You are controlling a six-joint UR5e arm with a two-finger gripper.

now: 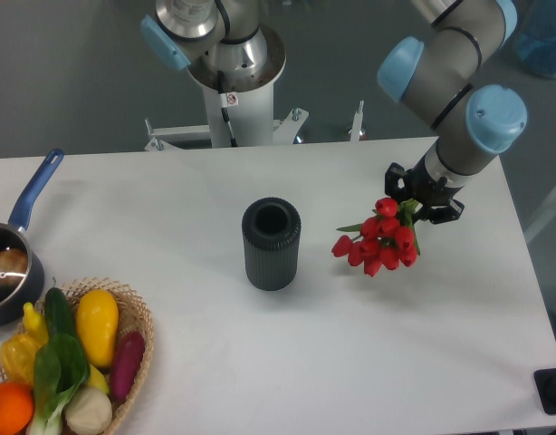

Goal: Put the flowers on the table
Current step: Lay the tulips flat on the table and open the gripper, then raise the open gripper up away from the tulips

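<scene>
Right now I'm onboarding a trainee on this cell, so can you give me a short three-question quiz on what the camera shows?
1. True or false: the hand holds the flowers with the red blooms pointing down and left, towards the vase.
2. Multiple choice: the vase's mouth holds A) tulips, B) nothing visible, C) a carrot.
3. Short answer: which container has a blue handle, and on which side of the table does it sit in the picture?

Key
1. True.
2. B.
3. The saucepan, at the left edge, just above the wicker basket.
</scene>
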